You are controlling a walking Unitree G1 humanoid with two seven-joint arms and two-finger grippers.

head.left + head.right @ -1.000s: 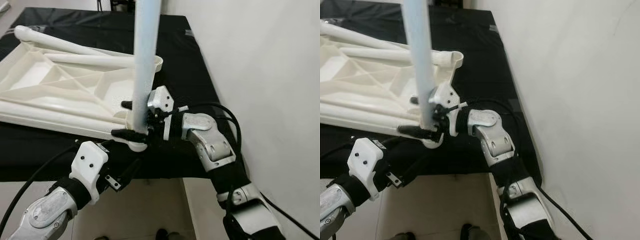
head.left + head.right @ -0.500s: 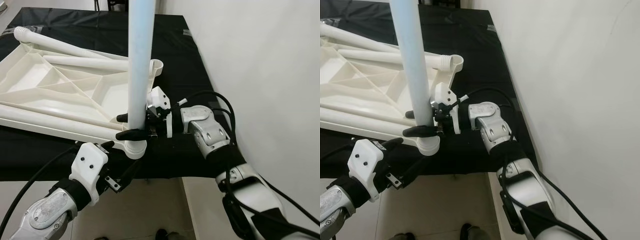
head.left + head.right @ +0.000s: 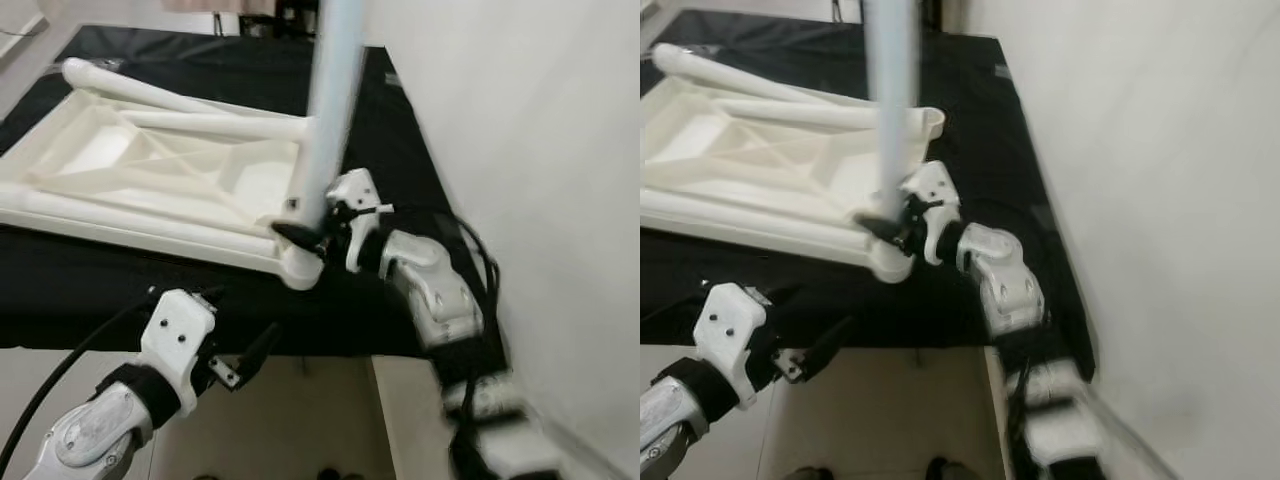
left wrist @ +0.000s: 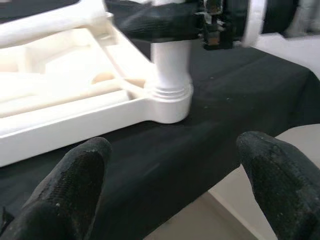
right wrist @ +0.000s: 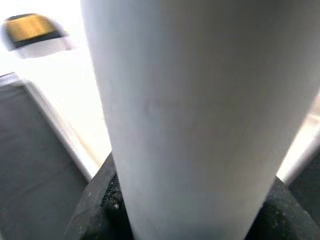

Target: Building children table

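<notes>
The pale blue-white plastic table leg [image 3: 330, 110], a long round tube, stood nearly upright with its lower end seated in the round corner socket [image 3: 301, 268] of the upturned white plastic tabletop [image 3: 150, 185]. That ribbed tabletop lay underside up on a black cloth-covered table [image 3: 390, 130], its socketed corner near the table's front edge and close to the robot. Another white tube [image 3: 215, 125] lay flat across the far side of the tabletop, and a further one [image 3: 110, 85] ran along its far edge.

The right gripper [image 3: 305, 232] was clamped around the base of the upright leg, just above the socket, with one black finger [image 3: 296, 236] wrapped across the front of the tube. In the right wrist view the leg [image 5: 190, 115] stood pressed between the dark finger pads [image 5: 100, 200]. The silver right arm reached in from the robot's right side, over the table's corner beside a plain white wall [image 3: 520, 150].

The left gripper [image 4: 175, 180] hovered low in front of the table edge, apart from the tabletop, its two black fingertips [image 4: 75, 175] spread wide with nothing between them. From the left wrist view the socket [image 4: 170, 102] and the leg seated in it sat beyond the spread fingers. Pale floor [image 3: 290, 420] lay below the table's front edge.
</notes>
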